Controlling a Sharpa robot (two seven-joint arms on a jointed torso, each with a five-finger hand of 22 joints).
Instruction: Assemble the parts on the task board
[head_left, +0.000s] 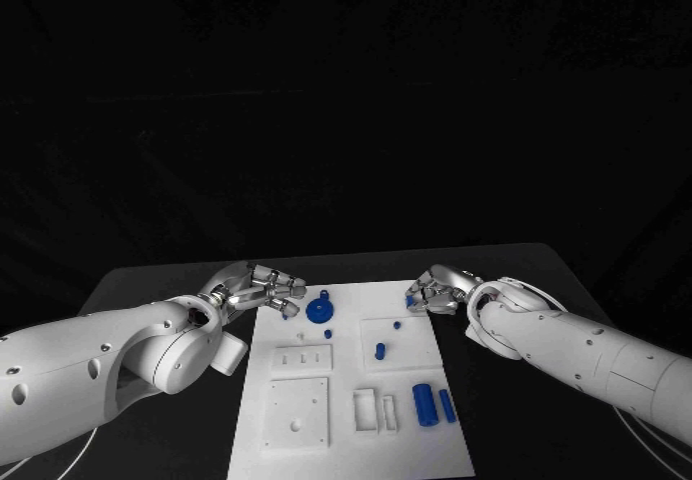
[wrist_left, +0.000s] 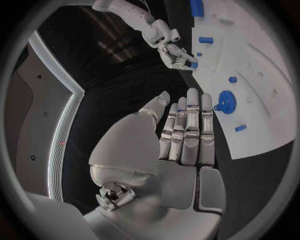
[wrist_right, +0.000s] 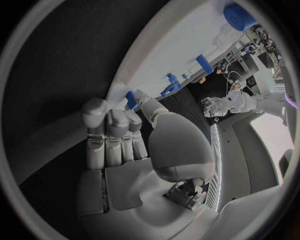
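The white task board lies in the middle of the table. On its far left part stands a blue round disc. My left hand hovers just left of the disc, fingers stretched out and holding nothing. At the board's far right corner my right hand has its fingers curled in. Its thumb and a finger are closing on a small blue part. From the left wrist I see the right hand at that same corner.
More blue parts lie on the board: a short peg, a small stud, a thick cylinder and a thin bar near the right edge. White slotted blocks sit beside them. Black table surrounds the board.
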